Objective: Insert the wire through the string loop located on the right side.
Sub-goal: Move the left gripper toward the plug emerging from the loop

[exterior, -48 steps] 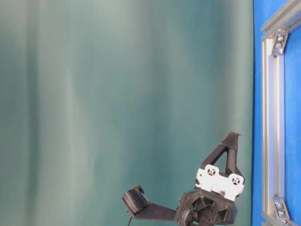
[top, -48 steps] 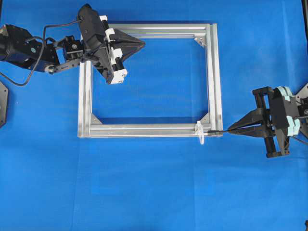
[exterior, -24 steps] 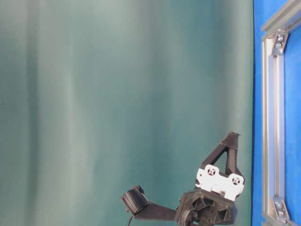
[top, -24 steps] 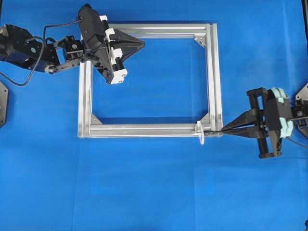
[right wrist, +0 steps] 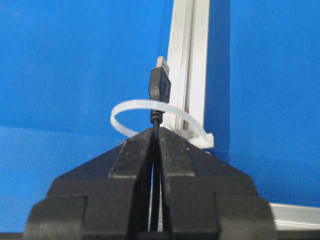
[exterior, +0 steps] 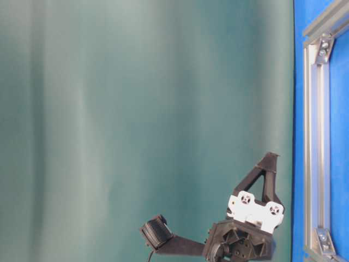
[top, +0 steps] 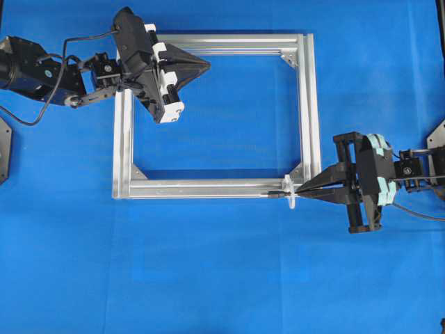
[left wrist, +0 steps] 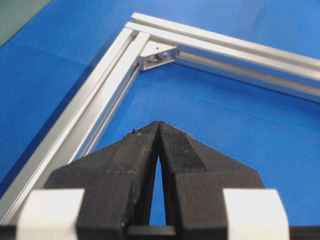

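wire [right wrist: 160, 90] (black plug, metal tip) pokes through whitish string loop [right wrist: 131, 107], pinched in right tool [right wrist: 155, 134].

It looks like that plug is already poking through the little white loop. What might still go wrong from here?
The right gripper pinches only the thin wire just behind the plug, so it might slip or bend if pushed on.

The string loop is flimsy; the fingertips are right against it and may push it flat or aside.

The plug lies close along the aluminium frame and could catch on its groove.
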Controlling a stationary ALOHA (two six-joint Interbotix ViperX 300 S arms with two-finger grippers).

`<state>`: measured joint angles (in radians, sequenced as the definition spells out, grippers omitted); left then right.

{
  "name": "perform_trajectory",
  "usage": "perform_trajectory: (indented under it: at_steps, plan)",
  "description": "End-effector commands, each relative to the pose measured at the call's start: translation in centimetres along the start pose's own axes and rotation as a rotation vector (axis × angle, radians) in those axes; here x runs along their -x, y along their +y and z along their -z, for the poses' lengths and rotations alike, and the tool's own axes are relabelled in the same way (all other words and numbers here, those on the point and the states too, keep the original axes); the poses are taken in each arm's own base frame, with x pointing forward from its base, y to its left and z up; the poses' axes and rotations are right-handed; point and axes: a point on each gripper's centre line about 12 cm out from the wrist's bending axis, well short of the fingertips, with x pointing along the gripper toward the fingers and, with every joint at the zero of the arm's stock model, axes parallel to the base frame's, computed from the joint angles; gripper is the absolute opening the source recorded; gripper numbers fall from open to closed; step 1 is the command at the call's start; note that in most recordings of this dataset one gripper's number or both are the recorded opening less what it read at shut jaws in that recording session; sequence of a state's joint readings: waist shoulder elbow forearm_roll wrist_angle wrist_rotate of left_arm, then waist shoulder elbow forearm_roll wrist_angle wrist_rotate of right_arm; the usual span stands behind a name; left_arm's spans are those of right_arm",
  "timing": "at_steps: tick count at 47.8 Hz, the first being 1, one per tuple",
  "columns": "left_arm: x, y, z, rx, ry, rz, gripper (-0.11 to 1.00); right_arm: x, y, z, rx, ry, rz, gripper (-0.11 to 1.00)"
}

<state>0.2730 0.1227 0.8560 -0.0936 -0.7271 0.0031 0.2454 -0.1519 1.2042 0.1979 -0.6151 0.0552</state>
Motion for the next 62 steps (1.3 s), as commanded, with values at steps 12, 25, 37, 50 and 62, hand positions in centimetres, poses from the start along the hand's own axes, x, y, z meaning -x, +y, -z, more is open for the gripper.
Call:
perform_trajectory:
  at_steps: [12,25,37,50,62]
  plan:
    - [0.3,-0.8,-1.4,-0.008,-0.045,0.023,0.0,-0.2,0.1,-0.8,-0.008,-0.03,-0.001,-0.03]
    - [0.9,-4.2,-0.7,-0.007,-0.027,0.113,0.0,-0.2,0.1,-0.8,-0.006,-0.032,-0.003,-0.03]
    - [2.5,-10.5,0.2,-0.028,-0.009,0.284,0.0,-0.2,0.1,-0.8,-0.008,-0.032,-0.002,-0.03]
    - [4.4,-15.4,1.0,-0.049,0.008,0.418,0.0,-0.2,0.1,-0.8,-0.008,-0.033,-0.001,-0.03]
    - [4.2,-15.5,0.9,-0.01,0.018,0.418,0.0,-0.2,0.1,-1.0,-0.007,-0.036,-0.003,-0.03]
